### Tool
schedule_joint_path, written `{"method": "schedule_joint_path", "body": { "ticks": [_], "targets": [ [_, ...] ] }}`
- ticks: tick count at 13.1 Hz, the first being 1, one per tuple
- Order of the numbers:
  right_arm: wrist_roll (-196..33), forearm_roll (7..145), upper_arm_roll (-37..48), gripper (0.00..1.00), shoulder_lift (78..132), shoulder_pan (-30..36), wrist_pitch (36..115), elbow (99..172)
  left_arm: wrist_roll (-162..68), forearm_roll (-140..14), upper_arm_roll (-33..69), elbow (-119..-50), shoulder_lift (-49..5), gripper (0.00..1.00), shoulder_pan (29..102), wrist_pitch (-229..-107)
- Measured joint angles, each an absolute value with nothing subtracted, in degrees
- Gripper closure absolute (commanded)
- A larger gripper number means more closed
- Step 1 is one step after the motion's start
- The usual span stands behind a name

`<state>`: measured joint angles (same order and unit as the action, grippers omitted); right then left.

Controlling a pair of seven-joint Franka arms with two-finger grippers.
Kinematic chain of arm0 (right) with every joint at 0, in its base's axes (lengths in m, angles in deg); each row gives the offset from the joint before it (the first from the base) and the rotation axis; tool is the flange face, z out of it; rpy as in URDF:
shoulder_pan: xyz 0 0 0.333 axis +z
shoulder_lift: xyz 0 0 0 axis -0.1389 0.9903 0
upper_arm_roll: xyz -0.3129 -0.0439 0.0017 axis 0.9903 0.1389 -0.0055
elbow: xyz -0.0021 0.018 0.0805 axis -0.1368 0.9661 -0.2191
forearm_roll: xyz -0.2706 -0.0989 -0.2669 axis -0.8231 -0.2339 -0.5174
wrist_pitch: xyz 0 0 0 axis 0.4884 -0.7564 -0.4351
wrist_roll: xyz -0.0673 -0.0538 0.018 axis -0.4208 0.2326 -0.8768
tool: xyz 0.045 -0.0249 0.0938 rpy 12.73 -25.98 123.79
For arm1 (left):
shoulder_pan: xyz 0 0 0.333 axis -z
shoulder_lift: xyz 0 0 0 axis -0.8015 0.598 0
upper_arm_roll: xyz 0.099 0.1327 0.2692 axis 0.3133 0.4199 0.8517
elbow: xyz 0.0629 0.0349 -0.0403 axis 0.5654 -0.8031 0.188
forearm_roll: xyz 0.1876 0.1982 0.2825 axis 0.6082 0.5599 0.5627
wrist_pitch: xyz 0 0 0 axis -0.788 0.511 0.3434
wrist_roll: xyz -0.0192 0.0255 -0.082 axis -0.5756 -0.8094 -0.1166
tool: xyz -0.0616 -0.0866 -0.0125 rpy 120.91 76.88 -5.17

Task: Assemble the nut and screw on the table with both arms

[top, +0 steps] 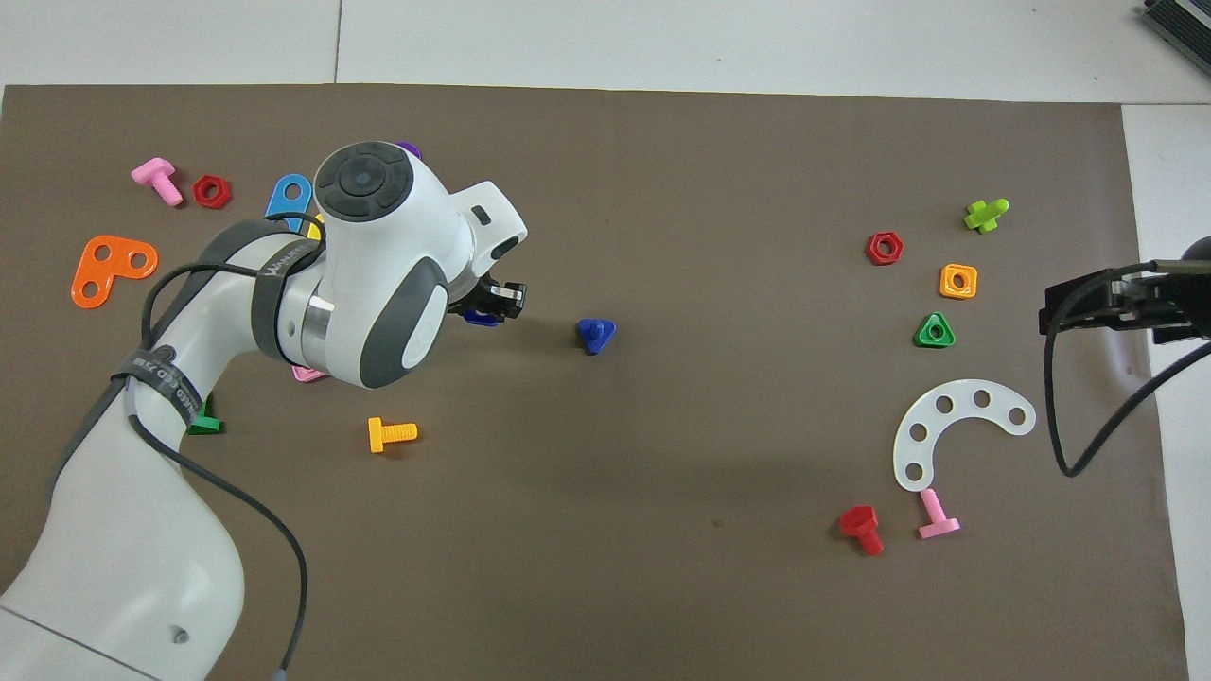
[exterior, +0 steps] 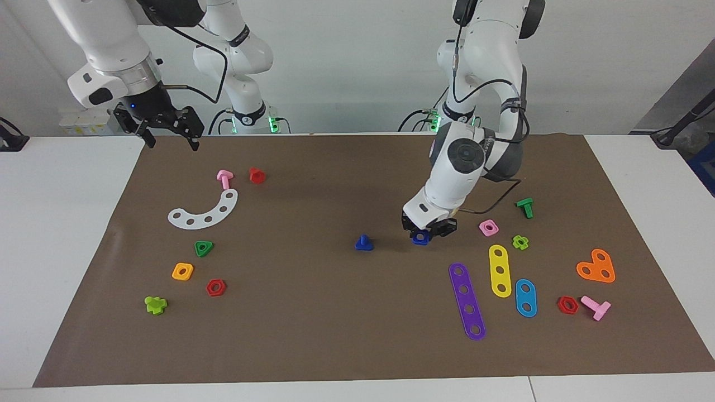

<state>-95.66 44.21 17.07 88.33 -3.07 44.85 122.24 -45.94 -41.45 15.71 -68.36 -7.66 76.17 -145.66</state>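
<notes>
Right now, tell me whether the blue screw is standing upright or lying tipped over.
Upright. The screw rests on its flat triangular head on the brown mat, its short shaft pointing up; from overhead the shaft shows end-on at the triangle's centre.

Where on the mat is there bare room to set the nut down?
Bare mat lies beside the screw toward the green triangular nut, and along the mat's edge farthest from the robots. It is crowded around the purple strip and yellow strip.
</notes>
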Motion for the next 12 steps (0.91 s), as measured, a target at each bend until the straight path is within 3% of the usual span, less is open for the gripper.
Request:
{"method": "schedule_joint_path", "body": {
  "ticks": [6,12],
  "targets": [
    [-95.66,44.21,17.07,0.0,88.33,-3.07,44.85,122.24,-58.79,-42.93,15.71,-60.48,-2.6,0.81,82.33,-145.09],
    [-95.66,44.21,17.07,0.0,88.33,-3.07,44.85,122.24,-61.38,-43.36,15.68,-59.58,-1.43,0.83,84.63,-147.3]
  ]
}}
